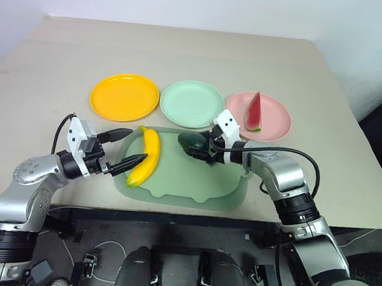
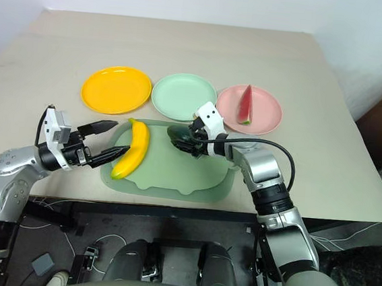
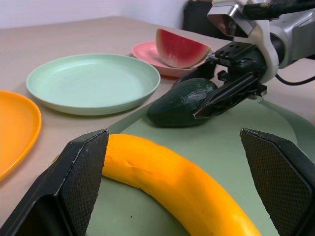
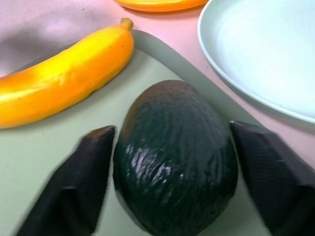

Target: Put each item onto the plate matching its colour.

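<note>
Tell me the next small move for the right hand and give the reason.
Probably finish closing the right hand on the avocado, then lift it. Its fingers flank the avocado, which lies on the pale green mat, with a slight gap visible on one side. The mint green plate just beyond is empty, and the watermelon wedge already sits on the pink plate.

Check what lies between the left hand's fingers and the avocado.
The banana, lying on the pale green mat, sits between the left hand and the avocado, as the left wrist view shows; beyond it, bare mat.
</note>
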